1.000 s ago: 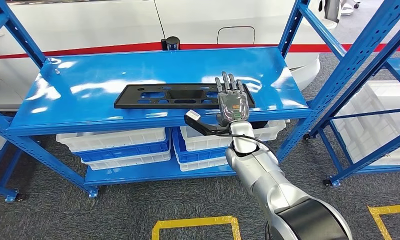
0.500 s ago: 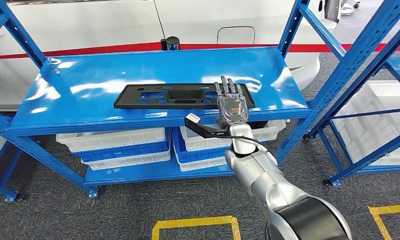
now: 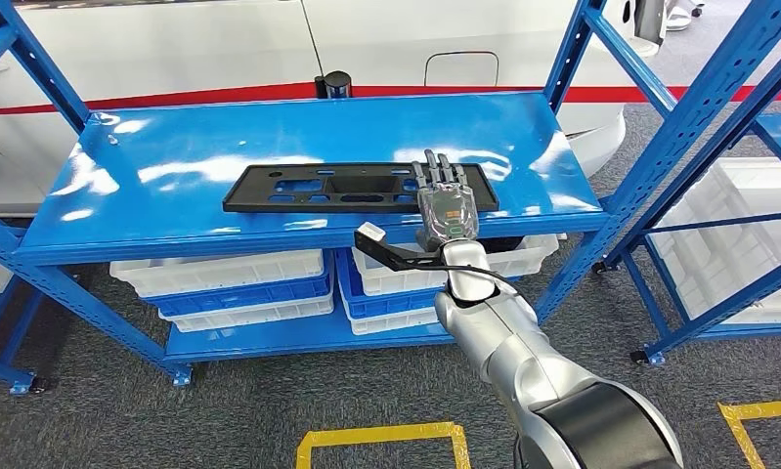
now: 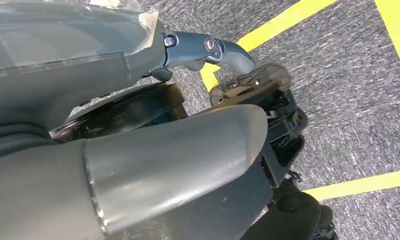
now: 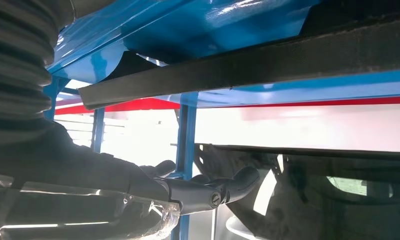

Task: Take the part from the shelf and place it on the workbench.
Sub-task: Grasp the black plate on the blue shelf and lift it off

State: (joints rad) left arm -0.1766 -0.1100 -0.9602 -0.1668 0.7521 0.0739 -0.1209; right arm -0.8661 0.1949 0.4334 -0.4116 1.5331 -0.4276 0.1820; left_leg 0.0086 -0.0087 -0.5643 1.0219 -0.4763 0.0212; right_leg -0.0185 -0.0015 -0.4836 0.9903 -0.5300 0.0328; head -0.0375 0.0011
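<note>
Shelving in glossy blue metal (image 3: pixel 171 210) carries the task's part on its top board: a long, flat black plastic plate with rectangular cut-outs (image 3: pixel 327 188), lying level and lengthwise near the front edge of the board. Over the plate's right end rests the right hand (image 3: pixel 447 203), back upward, fingers extended side by side across the plate and apart from one another, gripping nothing; whether the fingertips touch the plate cannot be told. On the shelf's lower board, under the plate, stand white plastic crates (image 3: pixel 220 271) stacked on blue ones. Yellow floor tape (image 3: pixel 381 437) marks the grey carpet in front of the shelf. From its wrist camera the left hand (image 4: pixel 137 165) hangs above carpet; its grasp cannot be told.
</note>
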